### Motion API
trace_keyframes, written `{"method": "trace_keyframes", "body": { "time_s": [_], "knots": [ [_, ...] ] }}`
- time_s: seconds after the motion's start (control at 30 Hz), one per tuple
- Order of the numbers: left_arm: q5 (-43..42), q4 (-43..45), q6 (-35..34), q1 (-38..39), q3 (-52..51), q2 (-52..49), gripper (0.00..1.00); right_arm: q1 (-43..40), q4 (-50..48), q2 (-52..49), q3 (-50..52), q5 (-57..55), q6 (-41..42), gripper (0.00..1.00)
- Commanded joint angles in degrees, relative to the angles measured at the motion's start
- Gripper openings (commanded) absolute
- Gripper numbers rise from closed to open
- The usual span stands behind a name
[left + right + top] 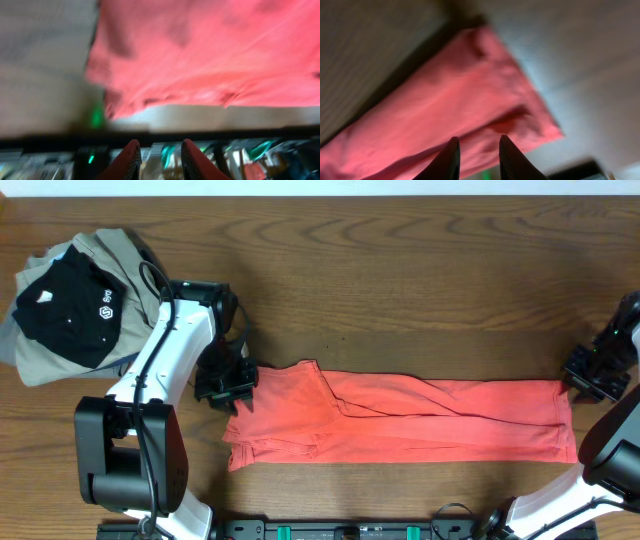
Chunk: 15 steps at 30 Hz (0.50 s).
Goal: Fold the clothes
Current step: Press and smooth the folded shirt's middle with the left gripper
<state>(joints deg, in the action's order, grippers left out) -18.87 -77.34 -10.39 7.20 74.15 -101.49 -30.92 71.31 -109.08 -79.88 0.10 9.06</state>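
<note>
Coral-red soft T-shirt (420, 420) lies as a long folded band across my brown wooden worktop (400, 270).
My left claw (225, 385) hovers at its left end and my right claw (597, 375) at its right, both parted and gripping nothing. I judge this sets up the crosswise fold. The black white-logo garment (70, 305) is heaped far left.

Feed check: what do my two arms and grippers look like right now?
Both arms have white links with black joint housings; a thin black cable loops along the left arm. The left gripper and right gripper are black from overhead; their tapered fingers look dark reddish up close.
</note>
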Motion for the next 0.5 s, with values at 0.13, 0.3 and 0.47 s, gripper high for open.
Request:
{"method": "trace_keyframes", "body": {
  "time_s": [0.13,0.3,0.47],
  "knots": [
    [-4.7,12.1,0.9,1.0,0.0,0.3,0.39,1.8,-5.3,0.3,7.8,6.5,-2.4,0.35],
    [-4.7,17.9,0.9,4.5,0.0,0.1,0.57,1.6,-8.4,0.3,11.8,5.7,-1.2,0.36],
    [-4.4,22.7,-4.2,8.8,-0.9,-1.8,0.63,1.6,-8.5,0.3,12.1,5.7,-0.9,0.37]
  ]
}}
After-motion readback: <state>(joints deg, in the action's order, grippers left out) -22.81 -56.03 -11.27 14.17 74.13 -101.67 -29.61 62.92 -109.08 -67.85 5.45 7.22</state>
